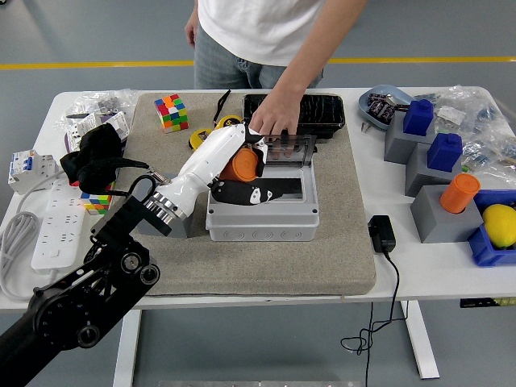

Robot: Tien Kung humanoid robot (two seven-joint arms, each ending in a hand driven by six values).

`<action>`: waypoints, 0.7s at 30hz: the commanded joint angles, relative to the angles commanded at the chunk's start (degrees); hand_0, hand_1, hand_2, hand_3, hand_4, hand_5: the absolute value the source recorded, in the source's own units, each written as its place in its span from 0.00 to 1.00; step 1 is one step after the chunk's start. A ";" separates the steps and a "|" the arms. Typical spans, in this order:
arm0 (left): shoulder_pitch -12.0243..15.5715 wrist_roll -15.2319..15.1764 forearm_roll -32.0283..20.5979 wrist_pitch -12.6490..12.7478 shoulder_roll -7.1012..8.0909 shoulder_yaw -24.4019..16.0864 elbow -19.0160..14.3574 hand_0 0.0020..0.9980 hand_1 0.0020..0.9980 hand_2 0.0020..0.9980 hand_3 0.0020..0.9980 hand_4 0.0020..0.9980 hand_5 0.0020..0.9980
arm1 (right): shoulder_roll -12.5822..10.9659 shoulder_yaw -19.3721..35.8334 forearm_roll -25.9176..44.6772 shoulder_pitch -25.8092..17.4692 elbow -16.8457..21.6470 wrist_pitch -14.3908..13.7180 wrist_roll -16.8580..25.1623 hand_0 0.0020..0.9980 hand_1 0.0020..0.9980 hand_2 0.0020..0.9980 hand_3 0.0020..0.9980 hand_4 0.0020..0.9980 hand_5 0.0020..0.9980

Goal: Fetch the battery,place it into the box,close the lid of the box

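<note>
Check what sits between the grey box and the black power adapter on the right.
Nothing: in the head view, only bare beige mat and a strip of white table lie between the grey box and the black adapter.

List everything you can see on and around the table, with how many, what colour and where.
battery: 1, orange, in the left hand over the box
box: 1, grey, mat centre, lid up
mat: 1, beige, table centre
cubes: 2, multicolour, one at the mat's far left, one by the power strip
tape measures: 2, yellow, behind the box
tray: 1, black, mat's far edge
grey blocks: 3, right side; two hold blue pieces, one an orange cylinder
lemon: 1, yellow, in the blue bin, right edge
adapter: 1, black, right of the mat
power strip: 1, white, left edge
left hand: 1, white and black, fingers around the battery
person's hand: 1, on the lid's top edge
</note>
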 joint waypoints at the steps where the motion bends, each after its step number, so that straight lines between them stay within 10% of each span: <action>1: -0.73 -0.20 -0.76 0.13 -0.14 0.82 0.97 0.00 0.00 0.02 0.00 1.00 0.00 | -0.05 -0.09 -0.01 0.04 0.00 -0.01 -0.04 1.00 0.94 0.86 0.86 1.00 1.00; 21: -9.18 -1.40 -10.74 0.09 -2.82 10.98 12.71 0.00 0.00 0.02 0.00 1.00 0.04 | -1.21 -2.36 0.82 1.04 0.00 -0.05 -0.33 1.00 0.95 0.86 0.86 1.00 1.00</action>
